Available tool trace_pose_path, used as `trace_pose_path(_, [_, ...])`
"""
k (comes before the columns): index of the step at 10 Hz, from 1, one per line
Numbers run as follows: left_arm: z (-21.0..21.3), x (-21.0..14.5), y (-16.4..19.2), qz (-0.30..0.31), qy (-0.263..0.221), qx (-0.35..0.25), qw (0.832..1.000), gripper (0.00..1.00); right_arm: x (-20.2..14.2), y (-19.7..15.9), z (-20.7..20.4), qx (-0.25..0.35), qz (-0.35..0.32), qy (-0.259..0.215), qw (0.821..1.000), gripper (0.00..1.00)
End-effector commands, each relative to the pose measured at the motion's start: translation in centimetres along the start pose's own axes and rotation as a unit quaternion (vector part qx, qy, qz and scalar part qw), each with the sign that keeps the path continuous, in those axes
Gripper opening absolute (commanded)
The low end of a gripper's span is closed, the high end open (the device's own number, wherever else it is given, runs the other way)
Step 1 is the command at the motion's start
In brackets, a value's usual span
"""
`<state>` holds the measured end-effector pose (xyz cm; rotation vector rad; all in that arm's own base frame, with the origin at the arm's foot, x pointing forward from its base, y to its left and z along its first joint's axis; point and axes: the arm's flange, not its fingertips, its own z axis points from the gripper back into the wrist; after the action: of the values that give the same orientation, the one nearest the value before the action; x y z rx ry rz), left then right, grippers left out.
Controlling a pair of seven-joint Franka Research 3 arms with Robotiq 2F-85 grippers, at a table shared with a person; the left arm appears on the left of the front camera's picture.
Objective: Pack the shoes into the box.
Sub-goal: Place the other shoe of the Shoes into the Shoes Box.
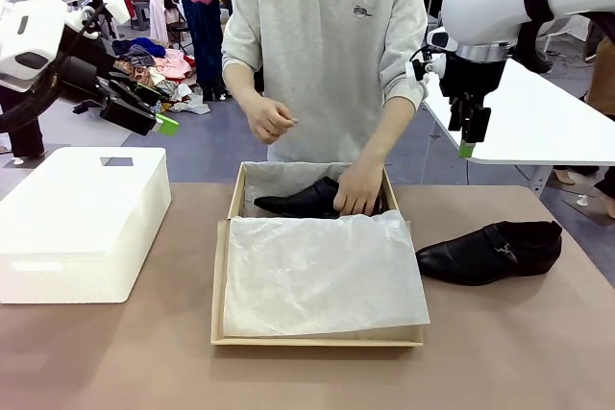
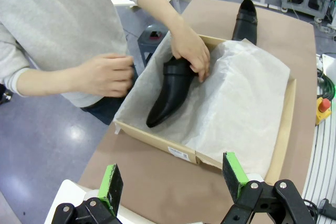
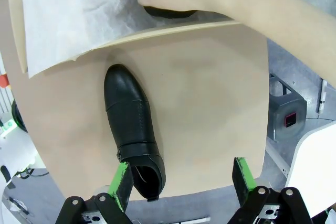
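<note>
The tan box point(image 1: 229, 237) lies mid-table, lined with white tissue paper point(image 1: 322, 276). One black shoe point(image 1: 303, 201) lies in its far end, and a person's hand point(image 1: 359, 189) rests on it. The left wrist view has that shoe point(image 2: 170, 92) under the hand point(image 2: 191, 53), inside the box point(image 2: 157, 141). A second black shoe point(image 1: 490, 252) lies on the table right of the box, also seen from the right wrist point(image 3: 131, 127). My left gripper point(image 1: 163, 125) hangs open at the upper left, fingers point(image 2: 111, 186) apart. My right gripper point(image 1: 468, 146) hangs open high above that shoe, fingers point(image 3: 124, 182) apart.
A large white rounded block point(image 1: 82, 218) stands on the table's left side. The person stands at the far edge, the other hand point(image 1: 269, 120) raised above the box. A white table point(image 1: 548, 122) lies behind at the right.
</note>
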<state>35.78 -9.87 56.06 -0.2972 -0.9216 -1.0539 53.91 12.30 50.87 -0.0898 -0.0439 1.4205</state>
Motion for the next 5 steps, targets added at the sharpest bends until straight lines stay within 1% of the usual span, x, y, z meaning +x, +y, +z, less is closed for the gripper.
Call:
trace_pose_path(1, [0.0, -0.1, 0.1, -0.001, -0.005, -0.005, 1.000, 1.00, -0.1, 0.0, 0.4, -0.001, 0.001, 0.005, 1.000, 1.00])
trace_pose_path(3, [0.0, -0.1, 0.1, -0.001, -0.005, -0.005, 1.000, 1.00, 0.0, 0.0, 0.0, 0.000, 0.000, 0.000, 1.000, 1.00])
trace_pose_path(5, [0.0, -0.1, 0.1, -0.001, -0.005, -0.005, 1.000, 1.00, -2.5, 1.1, 1.1, -0.022, 0.009, -0.015, 1.000, 1.00])
